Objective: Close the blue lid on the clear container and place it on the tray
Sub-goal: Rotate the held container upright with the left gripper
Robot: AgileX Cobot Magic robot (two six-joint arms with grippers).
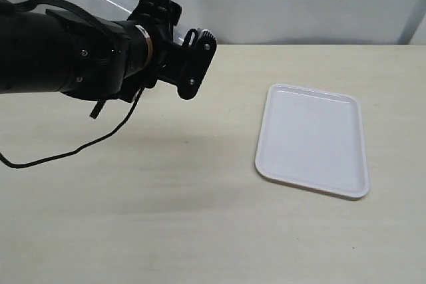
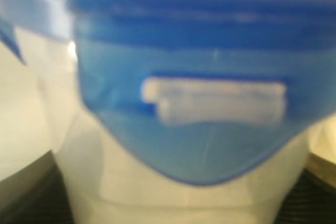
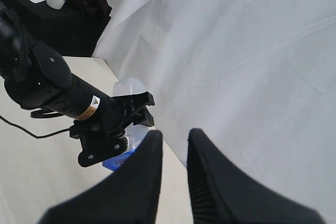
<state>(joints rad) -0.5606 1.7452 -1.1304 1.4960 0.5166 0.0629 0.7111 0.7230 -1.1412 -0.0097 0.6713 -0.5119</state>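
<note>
Clear container (image 3: 128,88) seemingly capped with blue lid (image 2: 210,40), clamped in left gripper (image 1: 176,30) above far edge of tabletop (image 1: 166,217); right gripper (image 3: 174,136) barely parted, empty; placing on tray (image 1: 313,138) pending.

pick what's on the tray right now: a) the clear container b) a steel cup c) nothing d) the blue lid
c, the tray lies bare; the container is far off it, up at the left.
</note>
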